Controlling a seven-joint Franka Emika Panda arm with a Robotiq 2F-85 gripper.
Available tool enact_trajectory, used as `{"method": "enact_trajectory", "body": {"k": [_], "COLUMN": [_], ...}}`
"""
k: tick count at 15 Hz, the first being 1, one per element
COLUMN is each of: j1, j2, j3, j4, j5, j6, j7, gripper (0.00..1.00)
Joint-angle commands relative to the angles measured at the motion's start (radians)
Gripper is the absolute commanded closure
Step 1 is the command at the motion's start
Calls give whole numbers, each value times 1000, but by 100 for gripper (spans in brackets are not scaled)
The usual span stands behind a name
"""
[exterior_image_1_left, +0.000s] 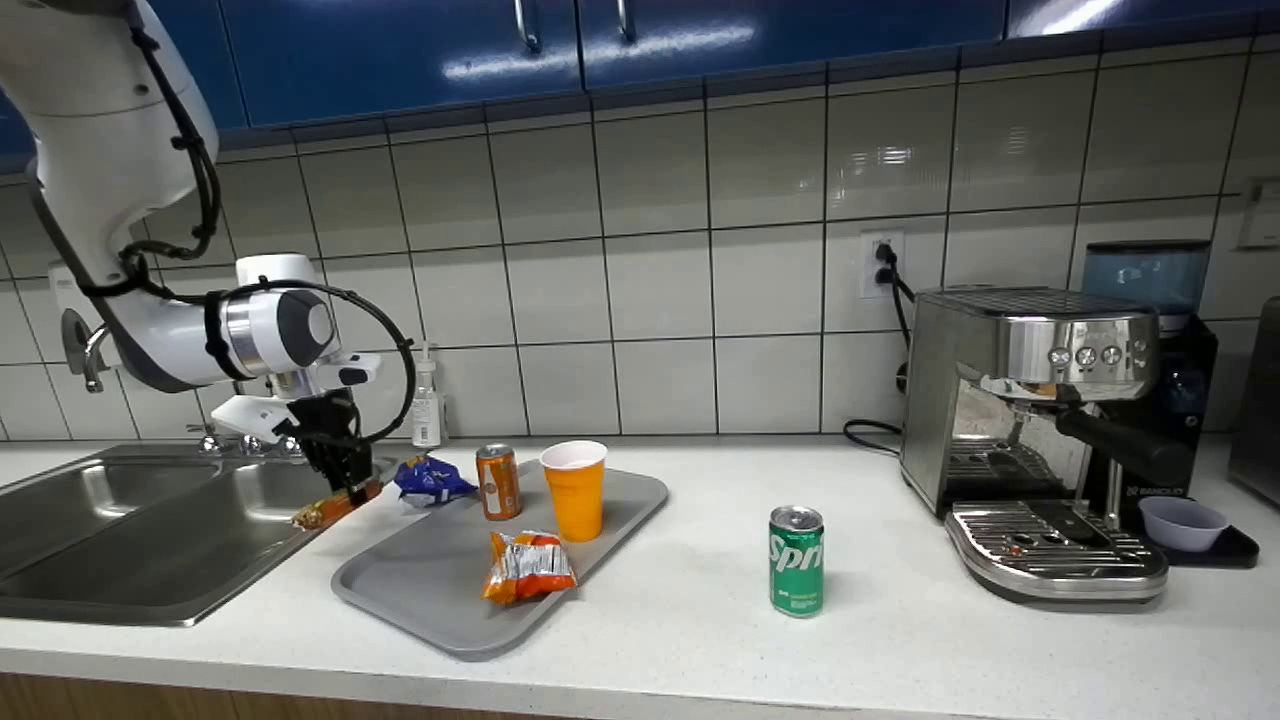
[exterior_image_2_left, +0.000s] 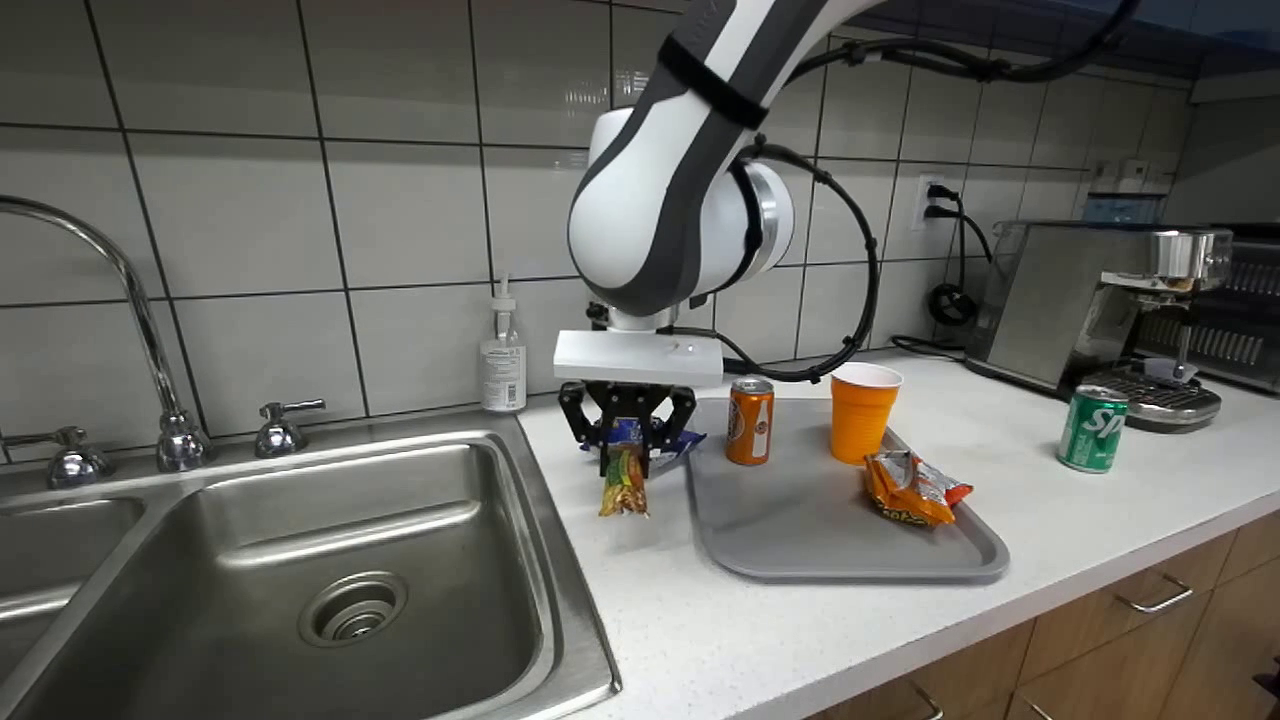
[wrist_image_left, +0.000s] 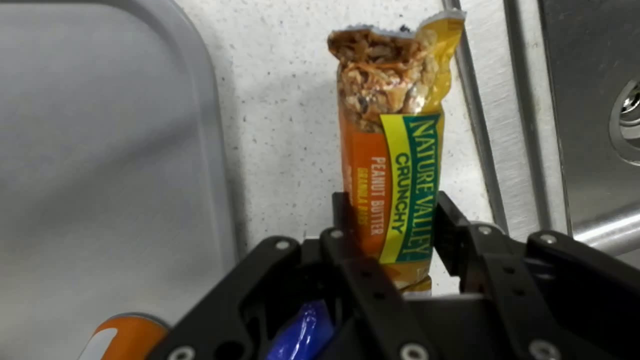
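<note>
Black two-fingered gripper gripping a Nature Valley peanut butter granola bar, its fingers pressed along both long sides. In the wrist view, the bar's lower end is partly hidden among the gripper's links, which also cover most of a blue packet; an orange can is cut off at the bottom edge and the sink drain at the right. In an exterior view the fingers mask the bar's upper end, and whether the bar touches the white counter is hard to tell. Most of the bar extends past the fingertips, upward in the wrist view, its far corner overlapping the steel sink rim. To its left, a strip of speckled counter separates it from the rounded edge of a gray tray; to its right lie the rim and basin. In an exterior view, the orange can and an orange cup stand on the tray, an orange snack bag lies at its edge, and counter runs on to a green Sprite can, well apart
</note>
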Motion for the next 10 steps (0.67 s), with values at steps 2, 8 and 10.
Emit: {"method": "enact_trajectory", "body": {"k": [2, 8, 10], "j1": [7, -2, -3], "j2": [-103, -167, -182], "j3": [-30, -67, -85], "j4": [-112, -196, -220], "j5": [-5, -24, -38], "j6": [17, 24, 37], "j7": [18, 38, 50], "gripper": [83, 83, 83]}}
